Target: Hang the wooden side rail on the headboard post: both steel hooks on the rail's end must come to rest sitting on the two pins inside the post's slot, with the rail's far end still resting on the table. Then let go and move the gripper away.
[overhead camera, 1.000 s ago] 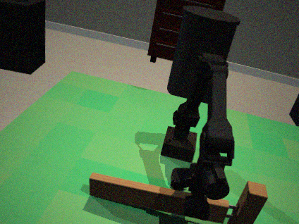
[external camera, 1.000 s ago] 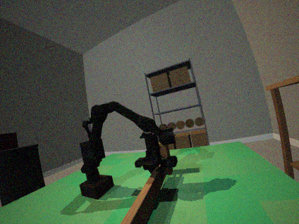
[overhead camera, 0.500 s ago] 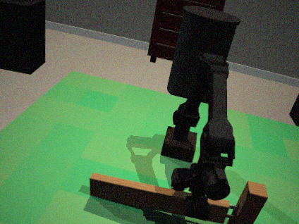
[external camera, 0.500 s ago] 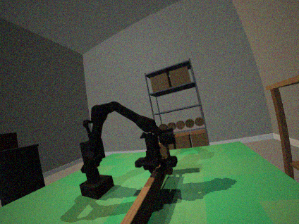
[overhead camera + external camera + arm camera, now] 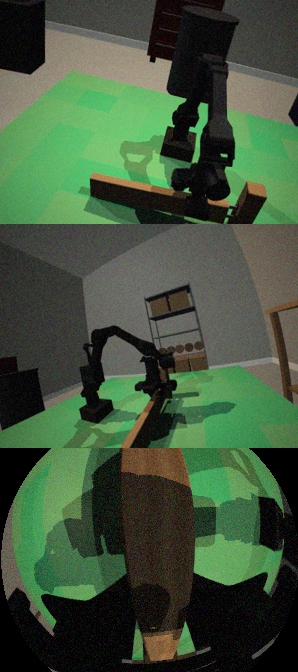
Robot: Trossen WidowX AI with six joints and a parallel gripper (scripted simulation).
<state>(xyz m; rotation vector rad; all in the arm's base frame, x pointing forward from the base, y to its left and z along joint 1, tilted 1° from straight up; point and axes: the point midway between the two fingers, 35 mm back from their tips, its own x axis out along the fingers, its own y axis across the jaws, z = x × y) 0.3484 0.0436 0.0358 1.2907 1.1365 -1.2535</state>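
The top view looks steeply down across the green table toward its far edge; the exterior sits low, near, looking along it; the wrist peers closely past the claw. All share the rail.

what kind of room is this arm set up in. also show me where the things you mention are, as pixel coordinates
Probably a storeroom or workshop: a metal shelf unit (image 5: 150,326) holds cardboard-coloured boxes (image 5: 179,300), a dark drawer cabinet (image 5: 164,25) stands by the wall, and the arm works over a green-patched surface (image 5: 46,148) (image 5: 225,389).
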